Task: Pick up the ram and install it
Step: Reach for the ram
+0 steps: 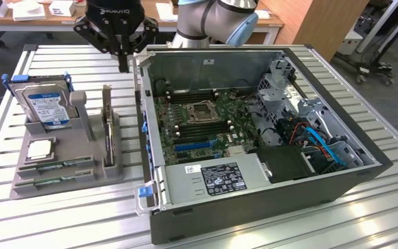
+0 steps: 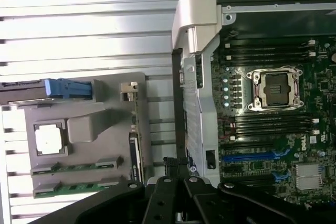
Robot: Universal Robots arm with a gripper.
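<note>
We see the claw (image 1: 124, 63) clenched and empty above the desk (image 1: 268, 231), just beside the grey holder (image 1: 83, 102). The ram (image 1: 55, 167) lies in the holder's end slots, well apart from the claw.

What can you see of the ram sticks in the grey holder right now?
Two ram sticks sit side by side in parallel slots at one end of the grey holder, on the exterior view's left of the open computer case. Each is a long, thin green board with a pale label strip, showing mainly its upper edge. Only the holder touches them; the shut gripper hangs apart from them, near the case's far corner.
</note>
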